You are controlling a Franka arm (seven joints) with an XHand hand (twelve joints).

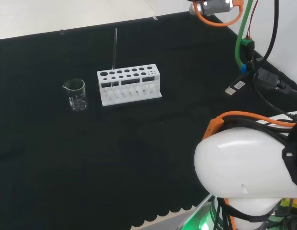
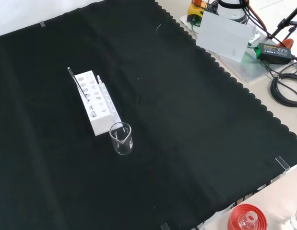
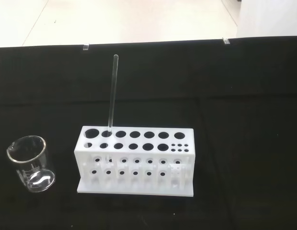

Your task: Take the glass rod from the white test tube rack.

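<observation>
A white test tube rack (image 1: 129,86) is seen on the black cloth of the table (image 1: 66,158), to the left of the middle in the head view, with its long side turned toward the camera. Its top plate carries two rows of round holes, and a group of much smaller holes is found at one end, as the wrist view (image 3: 136,160) shows clearly. The glass rod (image 1: 114,49) is standing in one of the holes of the back row, the second one from the end that is nearest to the beaker, and it rises nearly upright, well above the top of the rack. In the wrist view the rod (image 3: 111,98) is seen as a thin clear stick leaning very slightly, with its lower part passing through the plate. In the front view the rack (image 2: 96,103) is turned with its short end toward the camera, and the rod (image 2: 78,87) appears slanted at its far left corner. A small clear glass beaker (image 1: 76,94) is placed just beside the rack, apart from it, on the left in the head view and in front of it in the front view (image 2: 122,138); nothing can be seen inside it. The state of the fingers cannot be told from these views. A large white link of the arm (image 1: 244,163) is seen at the lower right of the head view.
</observation>
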